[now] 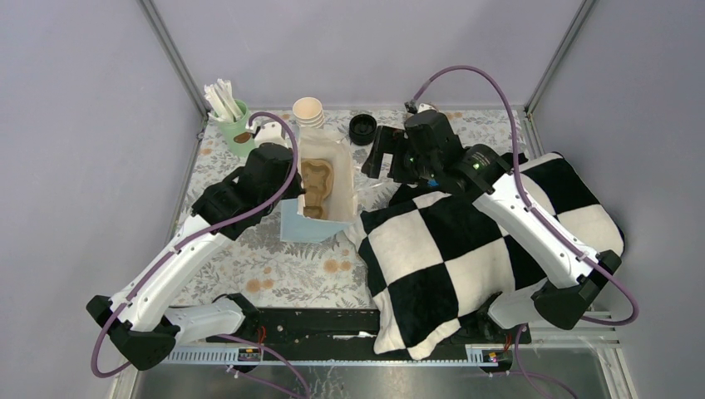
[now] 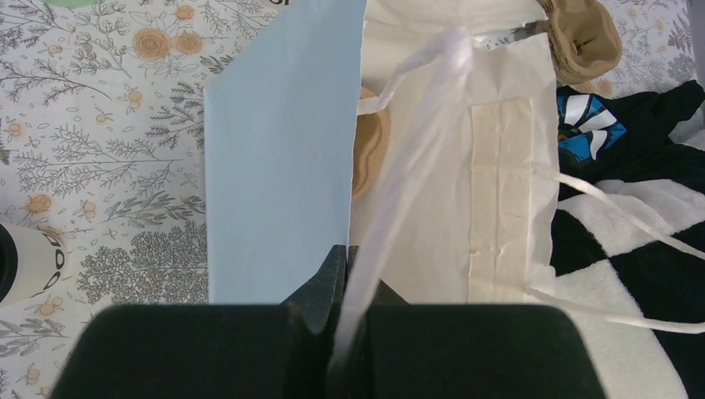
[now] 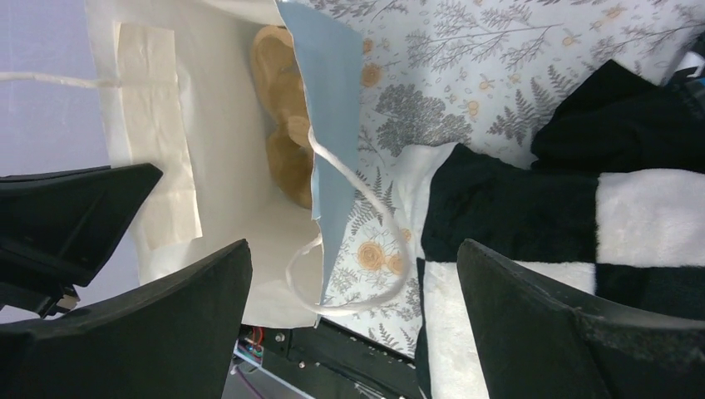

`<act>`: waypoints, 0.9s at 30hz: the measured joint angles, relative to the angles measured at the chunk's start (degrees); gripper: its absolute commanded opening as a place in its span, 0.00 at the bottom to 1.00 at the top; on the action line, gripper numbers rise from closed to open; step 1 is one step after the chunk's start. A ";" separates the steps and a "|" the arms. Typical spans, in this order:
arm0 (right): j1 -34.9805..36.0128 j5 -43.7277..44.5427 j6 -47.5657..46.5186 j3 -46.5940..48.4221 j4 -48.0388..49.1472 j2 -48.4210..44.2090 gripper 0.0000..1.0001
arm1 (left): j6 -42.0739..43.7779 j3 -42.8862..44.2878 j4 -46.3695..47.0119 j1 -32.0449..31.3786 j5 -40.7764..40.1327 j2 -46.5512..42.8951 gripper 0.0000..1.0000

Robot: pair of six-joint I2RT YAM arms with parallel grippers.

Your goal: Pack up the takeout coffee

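The takeout coffee, a small cream cup (image 2: 23, 263) with dark print and a black lid, stands at the left edge of the left wrist view. Another round black lid (image 1: 362, 129) lies apart at the table's back. A paper bag (image 1: 326, 170), blue outside and white inside, stands open mid-table with a brown pulp carrier (image 1: 317, 184) in it. My left gripper (image 1: 303, 191) is shut on the bag's rim, with a white handle (image 2: 416, 141) looped over it. My right gripper (image 1: 378, 162) is open and empty, just right of the bag's mouth; in its wrist view the bag's other handle loop (image 3: 366, 249) hangs between its jaws (image 3: 353, 266).
A stack of nested cream cups (image 1: 308, 110) and a mint-green cup of white sticks (image 1: 231, 120) stand at the back left. A black-and-white checkered cushion (image 1: 465, 241) covers the table's right half, under the right arm. A black cloth with blue print (image 2: 594, 120) lies beside the bag.
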 measured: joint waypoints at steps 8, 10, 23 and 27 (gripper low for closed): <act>0.17 -4.26 3.34 -0.79 2.16 2.45 0.81 | -0.92 0.24 -0.63 0.00 -0.33 0.04 0.00; 0.20 -4.81 4.04 -1.03 2.97 2.51 0.74 | -1.31 0.33 -0.66 0.00 -0.50 0.04 0.00; 0.81 -9.57 3.19 8.66 8.94 5.90 0.00 | -3.41 5.09 -3.02 0.00 -4.13 0.02 0.00; 1.01 -10.56 2.40 16.79 9.09 8.59 0.00 | -3.76 8.46 -3.76 0.00 -5.66 -0.15 0.00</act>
